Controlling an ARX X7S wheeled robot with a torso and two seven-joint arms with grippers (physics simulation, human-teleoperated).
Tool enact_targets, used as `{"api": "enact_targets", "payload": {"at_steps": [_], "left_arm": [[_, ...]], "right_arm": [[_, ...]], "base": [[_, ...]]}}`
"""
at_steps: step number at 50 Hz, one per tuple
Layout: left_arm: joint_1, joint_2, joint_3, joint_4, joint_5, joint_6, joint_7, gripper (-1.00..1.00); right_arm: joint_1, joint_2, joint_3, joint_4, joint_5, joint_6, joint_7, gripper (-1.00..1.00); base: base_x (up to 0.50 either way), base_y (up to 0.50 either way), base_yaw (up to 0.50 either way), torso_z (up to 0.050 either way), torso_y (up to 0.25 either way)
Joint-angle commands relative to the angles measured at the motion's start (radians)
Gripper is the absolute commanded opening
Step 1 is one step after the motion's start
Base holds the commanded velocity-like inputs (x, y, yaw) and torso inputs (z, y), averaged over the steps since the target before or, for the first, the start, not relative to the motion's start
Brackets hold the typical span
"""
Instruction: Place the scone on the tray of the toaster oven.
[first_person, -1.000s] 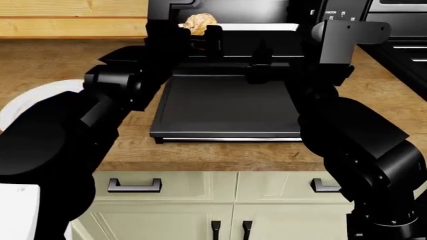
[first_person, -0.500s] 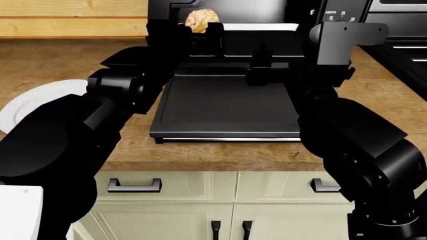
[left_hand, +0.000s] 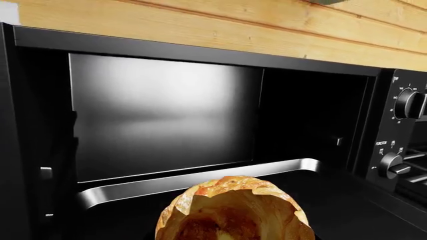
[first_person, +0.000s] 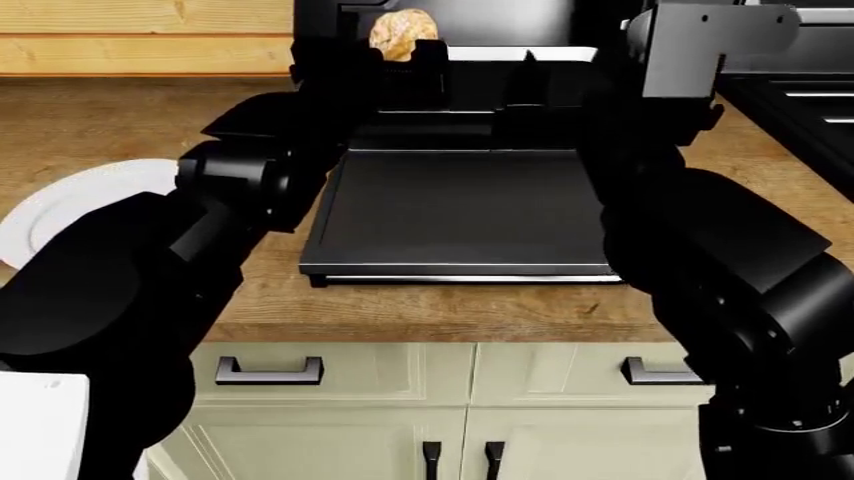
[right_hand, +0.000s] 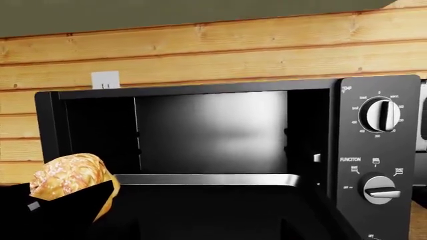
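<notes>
step: carrying. my left gripper (first_person: 396, 60) pinches scone (first_person: 402, 33), top centre, at oven (right_hand: 373, 150) mouth. next: lower onto tray (left_hand: 200, 177), release. right gripper: cannot tell.

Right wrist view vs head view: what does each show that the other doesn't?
Only the right wrist view: the wall outlet and the toaster oven's knobs. Only the head view: the white plate, the fold-down door, the cabinet fronts and both arms. Shared: the scone held by the left gripper at the open toaster oven, near the tray's silvery rim.
</notes>
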Motion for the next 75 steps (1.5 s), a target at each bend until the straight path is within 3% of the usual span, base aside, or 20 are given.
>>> {"api": "enact_targets", "payload": {"at_steps": [1,30,75], "left_arm": [[0.004,0.0,-0.012,0.001,-0.006,0.044,0.001,-1.0],[0.008,0.0,-0.016,0.002,0.004,0.068,-0.004,-1.0],[0.002,0.0,-0.017,0.001,0.01,0.025,0.011,-1.0]], "right_arm": [[0.059,-0.007,-0.016,0.005,-0.011,0.004,0.002,1.0],[0.057,-0.007,-0.027,0.013,-0.001,-0.008,-0.006,1.0],[0.043,-0.001,-0.034,0.011,0.001,-0.044,-0.005,1.0]], "base": [[0.0,0.0,0.0,0.0,0.0],[0.0,0.0,0.0,0.0,0.0],[0.15,0.0,0.0,0.0,0.0]]}}
